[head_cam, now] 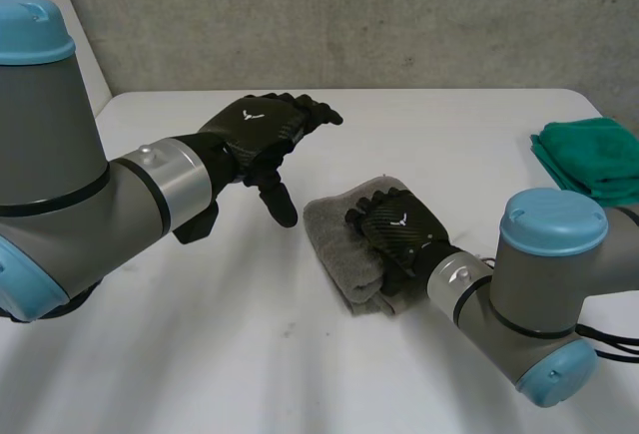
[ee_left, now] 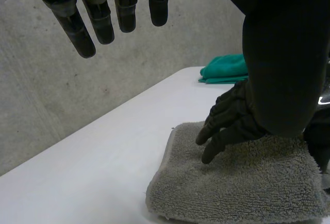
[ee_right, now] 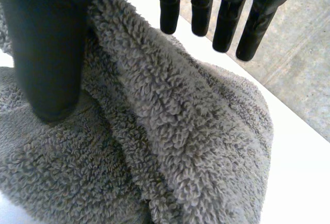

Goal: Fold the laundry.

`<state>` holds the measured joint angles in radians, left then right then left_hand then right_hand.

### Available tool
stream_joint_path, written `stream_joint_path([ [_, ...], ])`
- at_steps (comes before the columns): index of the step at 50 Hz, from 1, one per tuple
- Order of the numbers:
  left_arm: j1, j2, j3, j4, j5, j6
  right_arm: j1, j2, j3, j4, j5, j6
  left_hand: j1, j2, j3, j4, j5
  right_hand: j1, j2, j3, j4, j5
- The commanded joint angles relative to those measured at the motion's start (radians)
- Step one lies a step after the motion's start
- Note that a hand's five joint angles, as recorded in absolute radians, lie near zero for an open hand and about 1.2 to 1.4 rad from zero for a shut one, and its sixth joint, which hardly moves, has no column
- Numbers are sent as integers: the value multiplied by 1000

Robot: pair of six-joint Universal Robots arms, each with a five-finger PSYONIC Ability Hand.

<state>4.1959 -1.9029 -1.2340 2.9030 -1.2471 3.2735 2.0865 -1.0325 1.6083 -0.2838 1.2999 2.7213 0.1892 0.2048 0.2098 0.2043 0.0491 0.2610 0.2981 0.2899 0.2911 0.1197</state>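
The left hand [head_cam: 262, 125] hovers over the table [head_cam: 250, 354], fingers straight, holding nothing. Mid-table lies the folded grey towel [head_cam: 334, 229]. It looks soft, thick, light and floppy, and is best pinched at an edge or corner. Its long axis runs far-to-near, slanting towards the right arm. The right hand [head_cam: 394, 226] presses on it with relaxed fingers, gripping nothing.

One folded grey towel [head_cam: 334, 234], one pile of green cloth [head_cam: 591, 158], one left hand [head_cam: 262, 127], one right hand [head_cam: 397, 226], one white surface [head_cam: 250, 354].
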Motion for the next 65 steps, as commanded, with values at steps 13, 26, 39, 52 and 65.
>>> stream_joint_path([
  [13, 9, -1, -4, 1, 0, 0, -128, -120, 85, 207, -192, -275, -2, -18, -23, -17, -37, -62, -99, -90, -92, -95],
  [26, 10, -2, -4, 2, 0, -2, -135, -51, 117, -8, -185, -245, -2, -18, -23, -17, -37, 35, -2, 6, 5, 2],
  [39, 10, -4, -4, 1, 0, -2, -125, 34, 65, -29, -182, -221, -2, -18, -23, -17, -37, 293, 256, 264, 263, 260],
  [52, 12, 4, -15, 15, 0, -2, -125, 68, -34, -98, -113, -143, -2, -18, -23, -17, -37, 1124, 1087, 1095, 1094, 1091],
  [65, 18, 8, -25, 16, 0, -2, -166, 105, -96, -52, -116, -144, -2, -18, -23, -17, -37, 1135, 1098, 1106, 1105, 1102],
])
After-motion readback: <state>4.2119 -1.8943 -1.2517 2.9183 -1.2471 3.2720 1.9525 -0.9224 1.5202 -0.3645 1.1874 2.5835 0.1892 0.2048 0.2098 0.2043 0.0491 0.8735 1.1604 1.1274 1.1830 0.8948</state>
